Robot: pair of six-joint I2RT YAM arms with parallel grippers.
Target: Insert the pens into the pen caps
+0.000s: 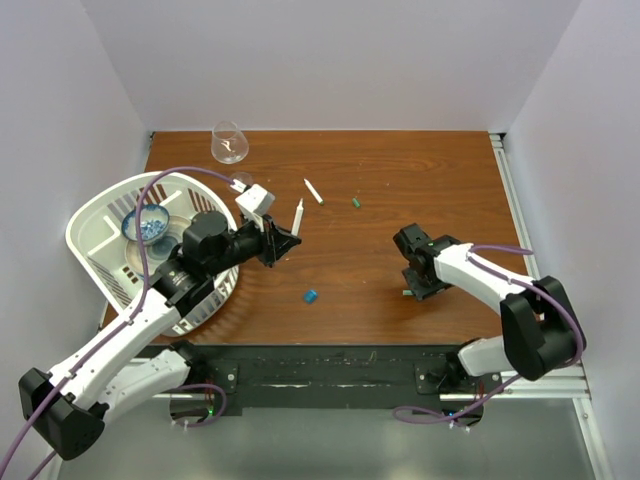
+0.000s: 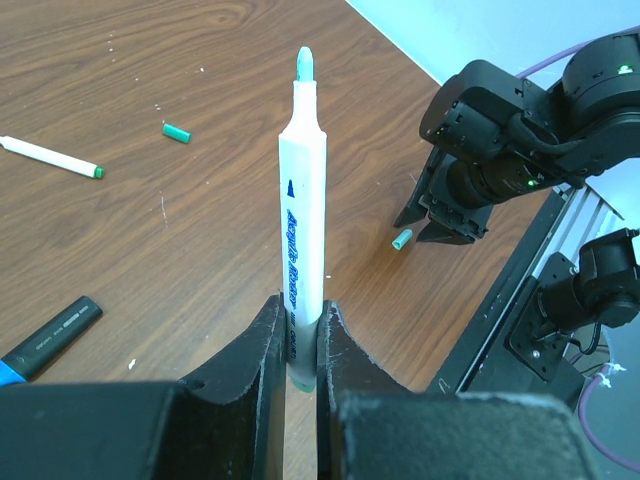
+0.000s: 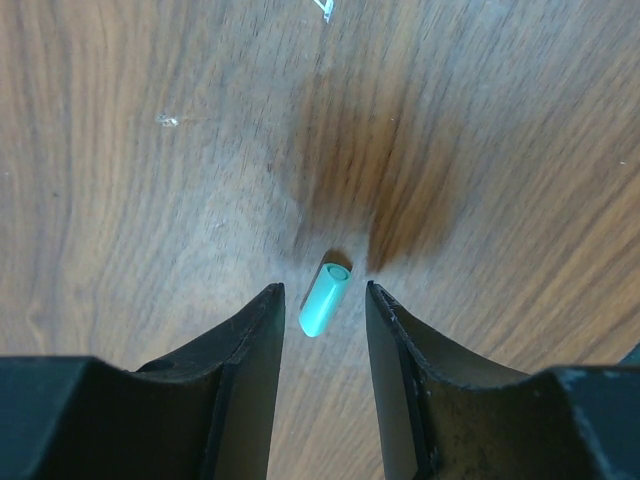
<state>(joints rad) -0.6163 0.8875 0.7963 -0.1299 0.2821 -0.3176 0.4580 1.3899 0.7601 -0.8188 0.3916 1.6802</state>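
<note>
The left gripper (image 1: 292, 238) is pressed together on the lower end of a white pen (image 2: 303, 170), which stands out past the fingertips with its bare greenish tip pointing away from them, left of the table's (image 1: 420, 160) middle. The right gripper (image 3: 321, 290) hangs low over the right near part of the table with its jaws spread. A green cap (image 3: 325, 298) lies on the wood in the gap between them, and neither finger touches it. A second pen (image 1: 314, 191) lies on the table farther back, just beyond the held one. A second green cap (image 1: 355, 202) lies a little to its right, and a blue cap (image 1: 310, 295) lies nearer, between the two arms. At the left edge a white basket (image 1: 92, 215) holds a blue bowl (image 1: 147, 225), and a glass (image 1: 229, 142) stands at the far edge.
</note>
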